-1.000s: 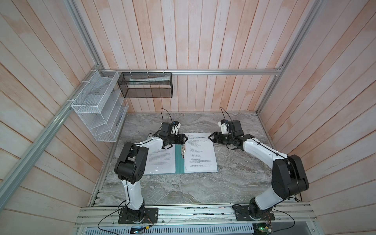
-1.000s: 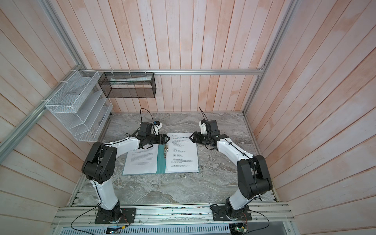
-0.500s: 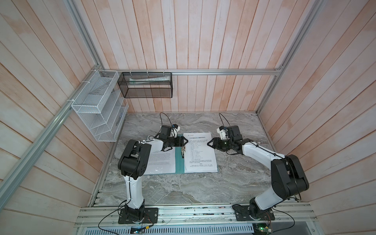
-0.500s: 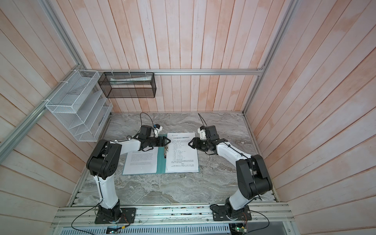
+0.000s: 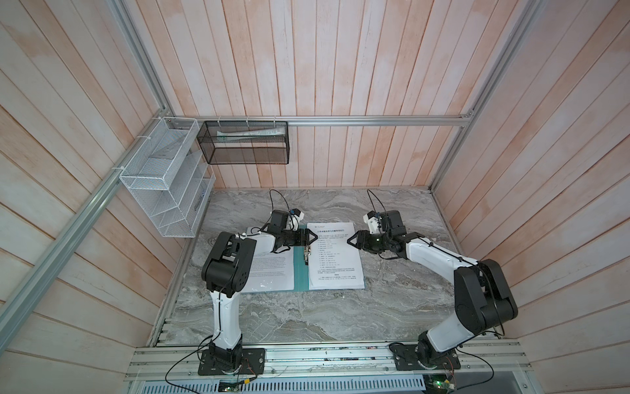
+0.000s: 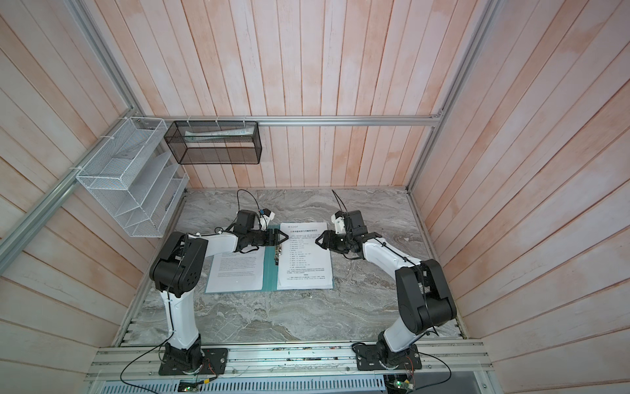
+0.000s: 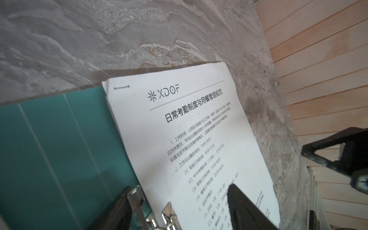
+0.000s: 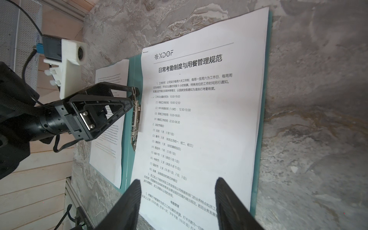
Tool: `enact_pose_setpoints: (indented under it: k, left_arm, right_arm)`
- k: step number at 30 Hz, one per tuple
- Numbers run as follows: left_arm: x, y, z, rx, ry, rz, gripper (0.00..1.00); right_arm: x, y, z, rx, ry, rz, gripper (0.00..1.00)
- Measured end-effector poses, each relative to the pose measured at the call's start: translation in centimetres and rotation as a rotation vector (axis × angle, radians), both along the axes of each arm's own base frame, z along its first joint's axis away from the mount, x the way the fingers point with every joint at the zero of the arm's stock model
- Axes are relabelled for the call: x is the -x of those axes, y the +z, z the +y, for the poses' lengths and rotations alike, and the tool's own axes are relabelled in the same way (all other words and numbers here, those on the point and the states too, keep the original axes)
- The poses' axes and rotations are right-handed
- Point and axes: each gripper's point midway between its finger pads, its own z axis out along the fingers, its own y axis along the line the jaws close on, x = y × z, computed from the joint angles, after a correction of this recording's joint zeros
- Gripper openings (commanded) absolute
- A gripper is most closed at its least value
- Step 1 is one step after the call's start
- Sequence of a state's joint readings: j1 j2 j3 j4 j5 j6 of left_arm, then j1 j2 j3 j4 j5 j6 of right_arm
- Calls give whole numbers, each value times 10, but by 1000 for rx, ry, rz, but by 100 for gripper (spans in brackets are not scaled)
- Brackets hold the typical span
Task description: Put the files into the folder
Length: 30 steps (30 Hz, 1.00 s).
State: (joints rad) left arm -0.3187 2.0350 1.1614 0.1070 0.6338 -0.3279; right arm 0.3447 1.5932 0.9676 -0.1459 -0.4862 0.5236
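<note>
On the near-middle of the table lies one open teal folder [image 5: 300,277]. It holds the files [image 5: 335,259], one stapled stack on the right half and one loose sheet [image 5: 272,273] on the left.

The right gripper [image 5: 348,241] has drifted nearer over the stack, jaws apart and empty. The left gripper [image 5: 313,236] has narrowed slightly but is still open astride the single metal clip [image 5: 305,254]; clamping looks imminent.

Farther back are one white wire rack [image 5: 163,180] and one black mesh basket [image 5: 245,146].

Soft, even light is filling both top views, leaving the wooden walls [image 5: 341,68] bright and the marble table [image 5: 306,317] slightly duller. The arms are casting only faint, diffuse shadows. Pale glare is speckling the left sheet [image 5: 269,283] along its near edge. The wide lens is fanning the planks outward toward the frame edges. The wrist views are looking dimmer: the right gripper [image 8: 178,179] is blurring at its fingers [image 8: 129,205] and the folder [image 7: 49,149] is smearing soft close to the lens.
</note>
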Motion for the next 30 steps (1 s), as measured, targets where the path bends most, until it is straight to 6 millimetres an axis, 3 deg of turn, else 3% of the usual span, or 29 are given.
enact_pose_setpoints:
  k: [14, 23, 30]
  left_arm:
    - [-2, 18, -5, 100, -23, -11, 74]
    - [19, 43, -7, 178, -47, -20, 73]
    - [49, 54, -4, 193, -59, -17, 73]
  right_arm:
    - [1, 0, 1, -4, 4, 3, 57]
    - [0, -4, 3, -8, 12, 8, 57]
    - [2, -5, 8, -9, 23, 8, 57]
